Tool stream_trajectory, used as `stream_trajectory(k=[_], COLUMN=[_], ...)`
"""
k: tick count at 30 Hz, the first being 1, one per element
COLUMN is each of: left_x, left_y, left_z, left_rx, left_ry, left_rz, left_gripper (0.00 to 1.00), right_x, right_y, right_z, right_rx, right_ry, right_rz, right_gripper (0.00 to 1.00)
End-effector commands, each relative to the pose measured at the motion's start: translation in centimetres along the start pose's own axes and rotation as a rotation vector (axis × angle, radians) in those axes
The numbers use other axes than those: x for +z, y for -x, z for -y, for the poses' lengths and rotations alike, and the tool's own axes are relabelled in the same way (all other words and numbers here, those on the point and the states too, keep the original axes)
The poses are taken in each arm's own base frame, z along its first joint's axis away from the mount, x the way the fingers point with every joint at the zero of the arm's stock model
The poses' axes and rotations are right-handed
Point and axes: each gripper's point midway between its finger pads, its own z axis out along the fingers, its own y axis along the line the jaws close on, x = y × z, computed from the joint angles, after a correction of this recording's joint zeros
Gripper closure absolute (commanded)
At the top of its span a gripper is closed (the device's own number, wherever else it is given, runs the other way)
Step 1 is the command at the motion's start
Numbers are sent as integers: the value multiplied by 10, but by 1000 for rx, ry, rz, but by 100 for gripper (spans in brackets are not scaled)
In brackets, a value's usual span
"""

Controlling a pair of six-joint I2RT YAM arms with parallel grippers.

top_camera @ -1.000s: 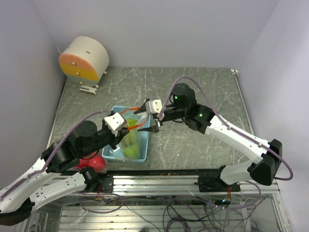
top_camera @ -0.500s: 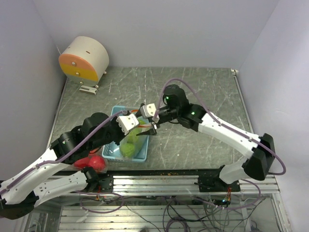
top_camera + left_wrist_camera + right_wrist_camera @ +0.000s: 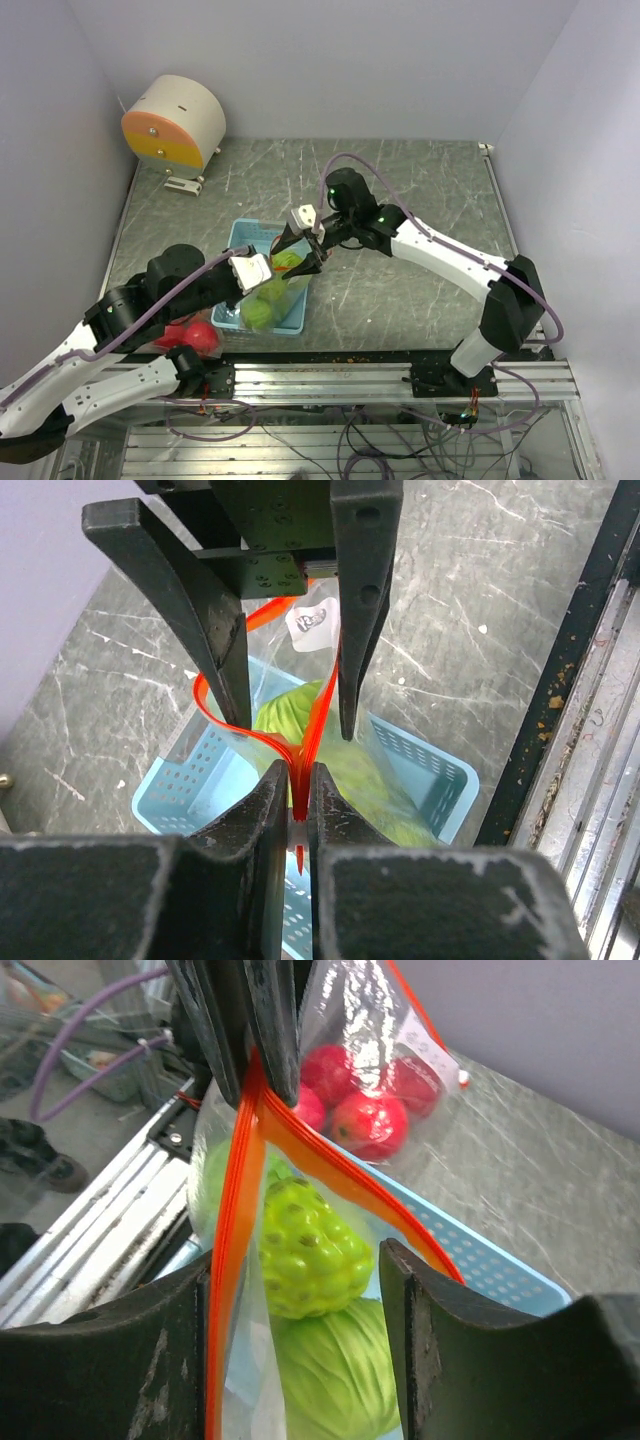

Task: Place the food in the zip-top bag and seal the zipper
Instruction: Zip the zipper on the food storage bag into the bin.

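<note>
**Top external view:** the left arm (image 3: pixel 165 285) covers most of the red balls (image 3: pixel 203 337), so their count cannot be determined. The film of the zip-top bag (image 3: pixel 268 300) is too faint to trace.

**Left wrist view:** the left gripper (image 3: pixel 298 785) hides the near wall of the tray (image 3: pixel 430 765) and the clamped end of the zipper (image 3: pixel 317 718). The cabbage head (image 3: pixel 285 715) sits partly behind the zipper. The label (image 3: pixel 313 620) print is too small to read. The top edge cuts off the right gripper (image 3: pixel 292 725) above its fingers.

**Right wrist view:** the bottom edge cuts off the cabbage head. The red balls lie behind the held bag, not inside it. The upper-left background is blurred.
</note>
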Motion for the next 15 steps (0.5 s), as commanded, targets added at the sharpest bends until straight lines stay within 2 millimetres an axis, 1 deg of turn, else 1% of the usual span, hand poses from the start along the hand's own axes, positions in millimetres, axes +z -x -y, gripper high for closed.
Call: stream_trajectory(k=[1, 3, 7, 10, 12, 13, 14, 15], left_x=[6, 9, 13, 12, 10, 9, 8, 6], left_y=[10, 9, 14, 19, 21, 22, 23, 24], left_z=[2, 3, 3, -1, -4, -6, -7, -9], left_rx=[25, 27, 29, 24, 21, 18, 14, 9], left_ry=[-18, -25, -38, -20, 0, 11, 19, 29], left_rz=[58, 48, 51, 58, 66, 72, 78, 85], left_gripper=[93, 93, 93, 93, 93, 93, 93, 93], right_x=[7, 8, 12, 12, 11, 11, 9, 8], right_y=[18, 21, 21, 22, 27, 27, 31, 33], right_z=[-7, -9, -14, -19, -19, -18, -16, -13], right_rx=[13, 32, 73, 109, 112, 124, 125, 136], right_ry=[109, 129, 145, 146, 126, 109, 79, 41], right_rz=[105, 125, 150, 159, 173, 178, 185, 190], right_gripper=[47, 50, 62, 74, 84, 90, 100, 100])
